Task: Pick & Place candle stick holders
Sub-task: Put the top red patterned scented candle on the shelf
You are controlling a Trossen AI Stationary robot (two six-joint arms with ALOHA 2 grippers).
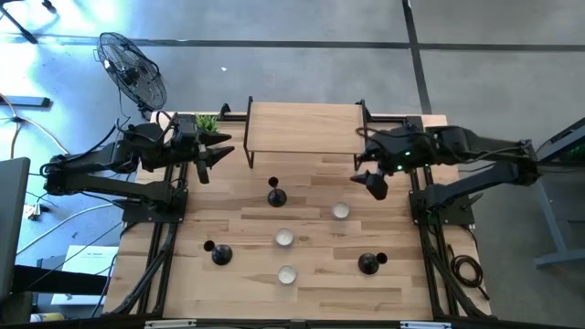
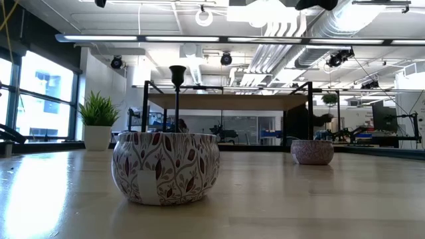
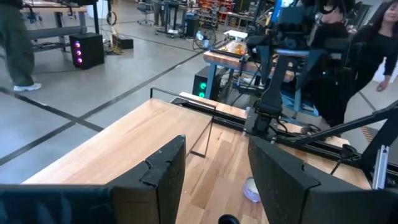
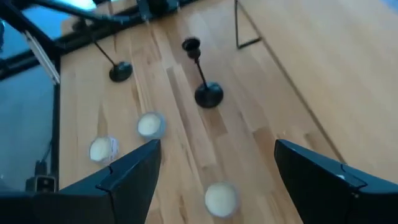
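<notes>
Apparently untouched, three black candle stick holders (image 1: 276, 196) stood well apart among the tealight cups (image 1: 284, 238). Left gripper (image 1: 212, 155) and right gripper (image 1: 373, 183) hovered near the raised shelf (image 1: 302, 126), fingers spread, empty. Light, stiff, tippy: best pinched low on the stem

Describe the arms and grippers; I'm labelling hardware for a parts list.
Both arms are dark, jointed and slim. The left gripper and right gripper each have two broad, flat, angular black fingers. A small green light glows on the right arm. No markings are legible.
</notes>
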